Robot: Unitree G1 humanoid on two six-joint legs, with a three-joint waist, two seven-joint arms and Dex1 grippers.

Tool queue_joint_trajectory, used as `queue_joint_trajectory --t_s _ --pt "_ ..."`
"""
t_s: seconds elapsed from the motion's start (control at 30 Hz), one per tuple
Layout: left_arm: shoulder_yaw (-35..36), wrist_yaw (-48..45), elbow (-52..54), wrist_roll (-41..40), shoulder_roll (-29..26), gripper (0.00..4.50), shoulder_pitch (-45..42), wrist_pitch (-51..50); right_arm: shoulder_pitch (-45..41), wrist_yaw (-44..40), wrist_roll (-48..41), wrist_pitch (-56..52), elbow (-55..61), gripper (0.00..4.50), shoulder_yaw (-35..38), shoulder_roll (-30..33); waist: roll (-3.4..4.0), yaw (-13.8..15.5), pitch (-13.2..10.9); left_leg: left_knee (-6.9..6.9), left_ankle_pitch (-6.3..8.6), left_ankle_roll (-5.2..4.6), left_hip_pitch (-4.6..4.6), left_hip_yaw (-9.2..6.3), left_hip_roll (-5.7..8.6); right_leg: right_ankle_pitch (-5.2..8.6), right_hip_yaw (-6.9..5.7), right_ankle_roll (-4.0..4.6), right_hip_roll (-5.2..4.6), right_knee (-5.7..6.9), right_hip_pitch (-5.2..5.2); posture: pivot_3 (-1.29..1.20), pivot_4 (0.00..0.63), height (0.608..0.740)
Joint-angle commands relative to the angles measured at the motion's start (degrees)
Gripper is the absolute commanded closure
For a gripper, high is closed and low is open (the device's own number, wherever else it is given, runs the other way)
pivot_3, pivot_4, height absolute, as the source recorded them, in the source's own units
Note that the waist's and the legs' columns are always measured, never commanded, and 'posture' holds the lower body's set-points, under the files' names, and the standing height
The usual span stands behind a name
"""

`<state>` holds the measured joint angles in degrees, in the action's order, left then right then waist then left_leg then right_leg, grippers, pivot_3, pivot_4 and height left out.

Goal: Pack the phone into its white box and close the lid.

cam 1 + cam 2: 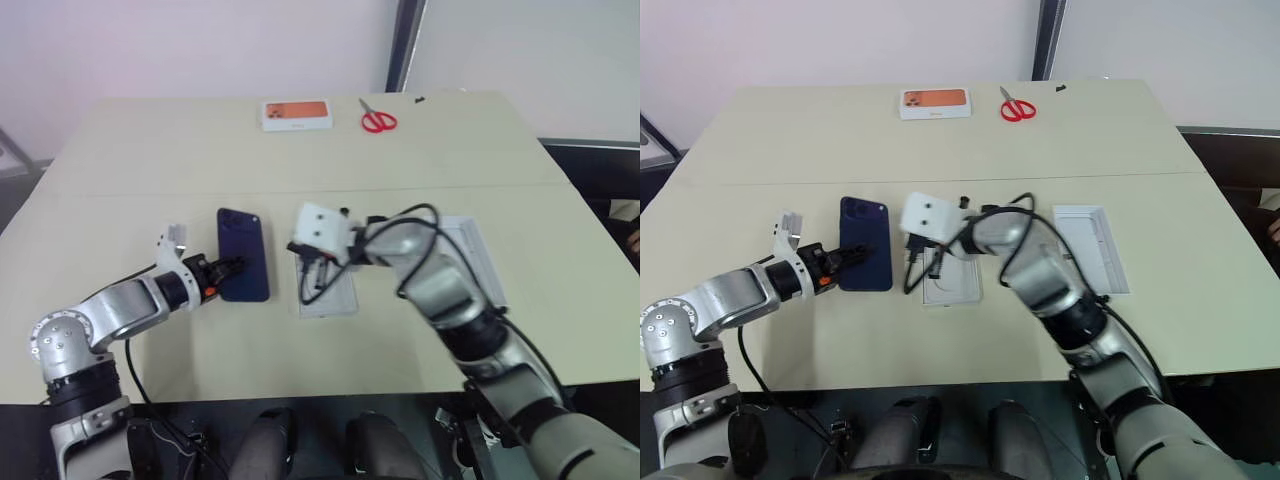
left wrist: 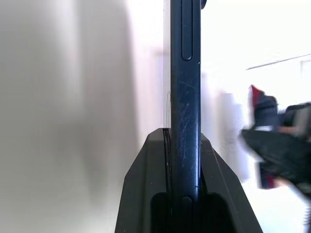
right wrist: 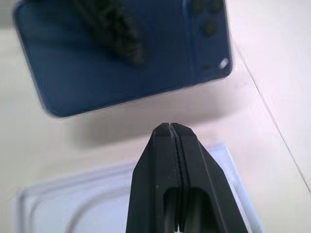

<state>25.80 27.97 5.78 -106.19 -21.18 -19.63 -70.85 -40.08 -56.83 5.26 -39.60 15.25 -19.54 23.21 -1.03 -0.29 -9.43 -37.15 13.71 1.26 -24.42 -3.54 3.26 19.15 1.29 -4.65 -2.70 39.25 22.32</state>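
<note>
phone (image 1: 243,254) pinched edgewise in left hand (image 1: 228,270)

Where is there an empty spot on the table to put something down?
Bare stretches lie between the small orange-pictured box with the scissors at the far edge and the phone, and along the table at far left. The middle is crowded: left gripper clamping the phone, right gripper shut over the white insert.
</note>
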Motion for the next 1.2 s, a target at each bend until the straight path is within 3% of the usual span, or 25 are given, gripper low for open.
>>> queue_joint_trajectory --t_s 0.03,0.2,0.47,0.73,1.17,1.2 --pt "-6.8 4.2 6.9 -6.8 2.8 4.47 0.3 8.8 2.0 -2.0 -5.5 0.4 4.2 4.5 6.1 3.7 0.0 -0.2 0.0 0.0 0.0 -0.01 0.0 0.02 0.0 0.0 0.02 0.0 0.01 0.0 -0.01 0.0 0.15 0.74" --pt "-15.4 8.5 9.5 -5.6 6.0 4.47 -0.3 16.7 5.7 -1.0 -7.0 1.7 3.0 4.5 8.2 8.9 0.0 -0.5 0.0 0.06 0.0 -0.01 0.01 0.06 -0.02 0.0 0.08 0.01 0.06 0.05 0.06 0.0 0.15 0.74" --pt "-23.1 8.8 7.6 -2.6 6.1 4.47 -0.1 20.4 9.3 1.3 -8.2 2.8 1.9 4.5 8.9 12.3 0.0 -0.2 0.0 -0.01 -0.01 -0.02 0.0 0.1 -0.02 0.0 0.09 0.0 0.07 0.03 0.0 0.0 0.15 0.74" --pt "-25.1 5.7 3.2 4.3 5.8 4.47 -2.2 20.6 10.7 2.6 -9.8 2.9 1.3 4.5 9.7 14.2 -0.01 -0.1 0.0 -0.03 -0.01 -0.03 0.0 0.09 -0.02 0.01 0.08 0.0 0.08 0.03 -0.01 0.0 0.15 0.74" --pt "-25.3 1.3 -1.7 7.7 8.8 4.47 -3.8 17.7 12.4 3.5 -11.6 3.0 2.1 4.5 10.0 16.4 -0.02 -0.2 0.0 -0.04 -0.01 -0.03 0.0 0.09 -0.02 0.01 0.08 0.0 0.08 0.02 -0.02 0.0 0.15 0.74" --pt "-25.3 1.2 -1.8 7.9 8.9 3.51 -3.8 17.6 12.4 3.5 -11.7 3.0 2.2 4.5 9.9 16.5 -0.02 -0.2 0.0 -0.04 -0.01 -0.03 0.0 0.09 -0.02 0.01 0.08 0.0 0.08 0.01 -0.02 0.0 0.15 0.74"
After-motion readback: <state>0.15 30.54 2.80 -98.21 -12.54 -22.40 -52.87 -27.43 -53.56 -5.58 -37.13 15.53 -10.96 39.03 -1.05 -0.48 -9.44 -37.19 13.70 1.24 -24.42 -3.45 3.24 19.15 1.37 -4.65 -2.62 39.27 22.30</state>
